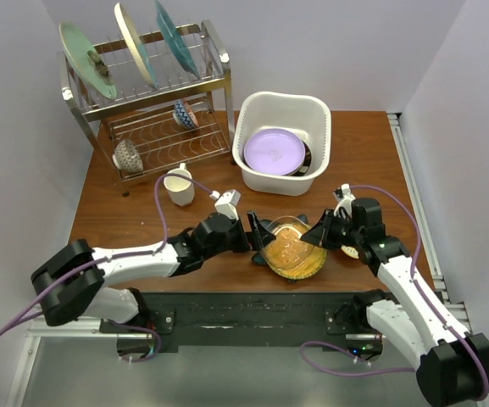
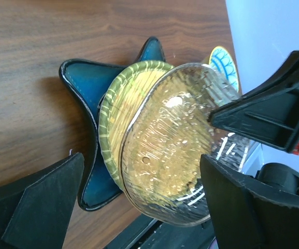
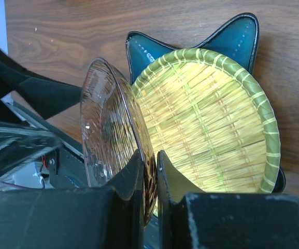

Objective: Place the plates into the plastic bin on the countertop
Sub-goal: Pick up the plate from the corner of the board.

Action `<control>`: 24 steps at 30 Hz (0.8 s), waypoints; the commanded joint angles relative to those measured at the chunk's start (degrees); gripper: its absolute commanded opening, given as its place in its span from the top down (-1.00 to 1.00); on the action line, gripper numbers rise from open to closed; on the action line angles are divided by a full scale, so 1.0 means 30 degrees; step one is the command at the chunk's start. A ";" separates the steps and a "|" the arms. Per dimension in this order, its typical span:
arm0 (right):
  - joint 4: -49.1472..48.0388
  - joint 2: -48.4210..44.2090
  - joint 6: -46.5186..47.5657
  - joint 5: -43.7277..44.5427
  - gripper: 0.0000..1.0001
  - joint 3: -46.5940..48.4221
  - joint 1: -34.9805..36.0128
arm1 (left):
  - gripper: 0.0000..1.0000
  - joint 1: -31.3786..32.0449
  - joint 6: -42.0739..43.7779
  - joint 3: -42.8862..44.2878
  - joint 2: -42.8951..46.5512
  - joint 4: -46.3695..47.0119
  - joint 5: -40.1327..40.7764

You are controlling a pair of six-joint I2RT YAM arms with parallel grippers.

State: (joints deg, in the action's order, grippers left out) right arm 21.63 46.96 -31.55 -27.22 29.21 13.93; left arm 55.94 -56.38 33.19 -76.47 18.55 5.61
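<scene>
A clear glass plate (image 1: 296, 251) stands tilted on edge over a stack near the table's front edge. My right gripper (image 3: 150, 165) is shut on its rim, also seen from above (image 1: 319, 235). Under it lie a green-rimmed woven plate (image 3: 211, 119) and a blue star-shaped plate (image 3: 238, 39). My left gripper (image 2: 141, 162) is open; its fingers stand either side of the clear plate (image 2: 175, 150) without touching it, at the plate's left in the top view (image 1: 257, 238). The white plastic bin (image 1: 313, 108) sits behind, holding a lavender plate (image 1: 274, 151) over a dark one.
A steel dish rack (image 1: 214, 52) at the back left carries three upright plates and two bowls. A white mug (image 1: 179, 186) stands in front of it. A small blue-patterned bowl (image 2: 225, 63) lies just right of the stack. The table's front edge runs right below the plates.
</scene>
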 commanded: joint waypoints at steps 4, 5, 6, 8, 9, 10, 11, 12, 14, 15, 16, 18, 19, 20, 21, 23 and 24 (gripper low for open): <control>-0.1612 0.0957 -0.0118 -0.0886 1.00 0.0019 0.0072 | -1.00 0.0044 0.0746 -0.0546 0.4127 -0.3393 0.3397; -0.1729 0.1045 -0.0118 -0.0916 1.00 -0.0010 0.0072 | -1.00 0.0044 0.0949 -0.0546 0.4914 -0.3834 0.3782; -0.1760 0.1278 -0.0118 -0.0974 1.00 0.0018 0.0072 | -1.00 0.0044 0.1068 -0.0517 0.5270 -0.4766 0.4221; -0.1877 0.1455 -0.0002 -0.1033 1.00 0.0251 0.0043 | -1.00 0.0015 0.1243 -0.0458 0.6118 -0.5563 0.5335; -0.1848 0.1601 0.0028 -0.1004 1.00 0.0369 0.0072 | -1.00 0.0015 0.1273 -0.0458 0.6298 -0.6118 0.5773; -0.1790 0.1690 0.0087 -0.1004 1.00 0.0515 0.0072 | -1.00 0.0014 0.1245 -0.0429 0.6444 -0.6123 0.5923; -0.1789 0.1749 0.0203 -0.1033 1.00 0.0778 0.0072 | -1.00 0.0014 0.1244 -0.0486 0.6649 -0.6935 0.6040; -0.1789 0.1807 0.0233 -0.1004 1.00 0.0896 0.0072 | -1.00 0.0014 0.1186 -0.0545 0.6709 -0.7321 0.6157; -0.1877 0.2071 0.0234 -0.0975 1.00 0.1159 0.0072 | -1.00 0.0014 0.1011 -0.0604 0.6768 -0.7675 0.6275; -0.1877 0.2129 0.0205 -0.1004 1.00 0.1219 0.0072 | -1.00 0.0014 0.0952 -0.0749 0.6768 -0.7908 0.6392; -0.1993 0.2217 0.0146 -0.0975 1.00 0.1278 0.0072 | -1.00 0.0014 0.0749 -0.0809 0.6739 -0.7997 0.6509; -0.1965 0.2218 0.0058 -0.0887 1.00 0.1483 0.0072 | -1.00 -0.0015 0.0572 -0.0897 0.6564 -0.8144 0.6801; -0.1965 0.2218 0.0029 -0.0800 1.00 0.1599 0.0072 | -1.00 -0.0073 0.0426 -0.0897 0.6447 -0.8145 0.6861; -0.1907 0.2189 0.0000 -0.0625 1.00 0.1833 0.0072 | -1.00 -0.0131 0.0453 -0.0897 0.6214 -0.8116 0.6862; -0.1819 0.2189 -0.0001 -0.0507 1.00 0.1951 0.0072 | -1.00 -0.0190 0.0511 -0.0839 0.6066 -0.7941 0.6659; -0.1818 0.2276 -0.0146 -0.0302 1.00 0.2243 0.0072 | -1.00 -0.0365 0.0746 -0.0693 0.5512 -0.7823 0.6482; -0.1935 0.2363 -0.0234 -0.0301 1.00 0.2332 0.0072 | -1.00 -0.0366 0.0775 -0.0605 0.5334 -0.7764 0.6510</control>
State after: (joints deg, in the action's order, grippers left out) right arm 18.24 53.78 -31.46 -28.08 32.34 13.93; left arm 55.55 -54.48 30.72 -58.37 -5.63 23.14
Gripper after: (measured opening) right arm 0.092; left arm 0.997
